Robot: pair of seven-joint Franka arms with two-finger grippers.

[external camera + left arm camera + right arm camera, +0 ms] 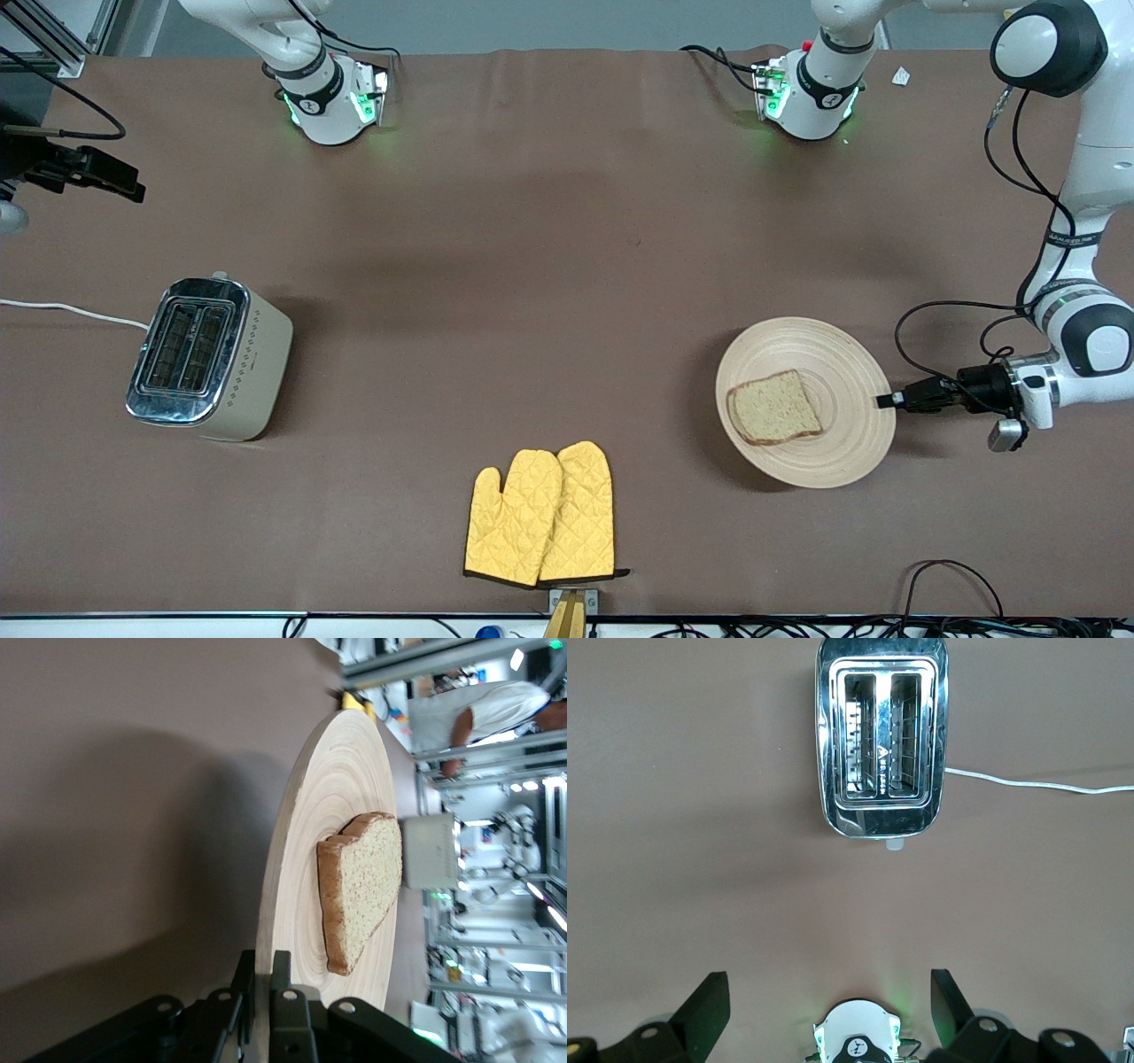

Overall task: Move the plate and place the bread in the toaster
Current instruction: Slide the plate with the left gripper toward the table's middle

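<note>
The round light-wood plate [837, 354] lies toward the left arm's end of the table, with the slice of brown bread [775, 408] on it. My left gripper [886, 400] is shut on the plate's rim at the edge nearest that arm's end. In the left wrist view its fingers [280, 970] clamp the plate [306, 859] from both sides, with the bread [359, 886] just past them. The cream toaster [208, 359] with its chrome top stands toward the right arm's end. My right gripper [120, 182] hangs open and empty over the table beside the toaster [881, 735].
A pair of yellow oven mitts [542, 514] lies near the front edge at mid-table. The toaster's white cord [62, 310] runs off the right arm's end. Black cables [930, 319] trail beside the left wrist.
</note>
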